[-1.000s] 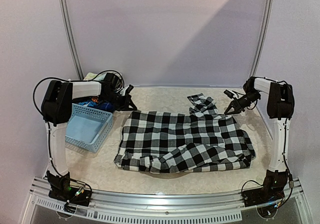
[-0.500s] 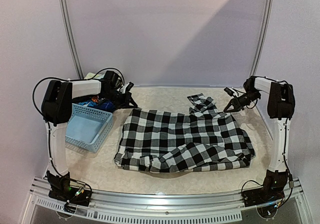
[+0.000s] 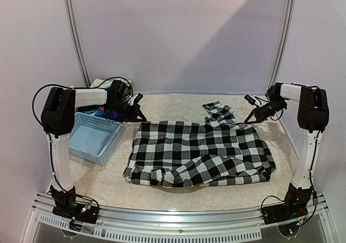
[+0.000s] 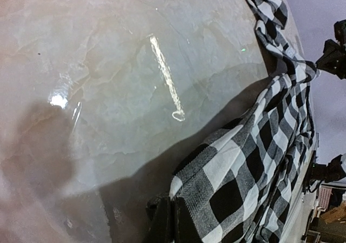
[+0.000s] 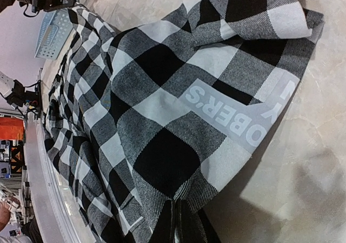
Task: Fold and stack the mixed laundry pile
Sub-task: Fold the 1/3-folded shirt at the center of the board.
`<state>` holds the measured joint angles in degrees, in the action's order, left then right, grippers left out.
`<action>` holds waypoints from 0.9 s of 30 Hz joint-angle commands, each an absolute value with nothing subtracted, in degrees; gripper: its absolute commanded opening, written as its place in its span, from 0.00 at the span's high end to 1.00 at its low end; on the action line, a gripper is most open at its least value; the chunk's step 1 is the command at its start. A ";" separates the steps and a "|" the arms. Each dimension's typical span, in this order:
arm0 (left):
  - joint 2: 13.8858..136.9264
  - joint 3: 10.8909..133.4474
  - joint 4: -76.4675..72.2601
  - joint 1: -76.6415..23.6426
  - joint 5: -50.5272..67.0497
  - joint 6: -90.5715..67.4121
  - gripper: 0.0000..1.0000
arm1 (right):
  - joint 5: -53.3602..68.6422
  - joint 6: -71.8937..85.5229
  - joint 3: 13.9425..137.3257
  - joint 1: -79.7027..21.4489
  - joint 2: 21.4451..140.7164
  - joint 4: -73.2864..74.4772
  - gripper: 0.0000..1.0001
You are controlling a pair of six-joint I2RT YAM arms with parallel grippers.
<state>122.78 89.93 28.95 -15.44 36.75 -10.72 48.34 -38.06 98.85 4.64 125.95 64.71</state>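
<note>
The black-and-white checked shirt (image 3: 200, 153) lies spread across the middle of the table, with a sleeve (image 3: 219, 113) bunched at its far edge. My left gripper (image 3: 139, 117) is shut on the shirt's far left corner, low over the table. In the left wrist view the closed fingertips (image 4: 170, 227) pinch that corner of the shirt (image 4: 254, 167). My right gripper (image 3: 250, 121) is shut on the far right corner. In the right wrist view its fingers (image 5: 181, 224) clamp the shirt's edge (image 5: 162, 107) beside a grey printed label (image 5: 238, 110).
A light blue perforated basket (image 3: 94, 137) stands at the left, also in the right wrist view (image 5: 48, 34). A dark blue printed piece (image 3: 105, 113) and a pale cloth (image 3: 99, 83) lie behind it under the left arm. Curved frame poles rise at the back.
My right gripper has drawn a little to the right and back with the shirt corner. My left gripper has shifted slightly left. The shirt's far edge lies straighter.
</note>
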 commanded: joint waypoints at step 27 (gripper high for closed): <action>118.82 84.47 42.99 -14.98 31.03 -4.54 1.00 | 44.68 -46.23 82.80 5.27 115.38 63.02 1.00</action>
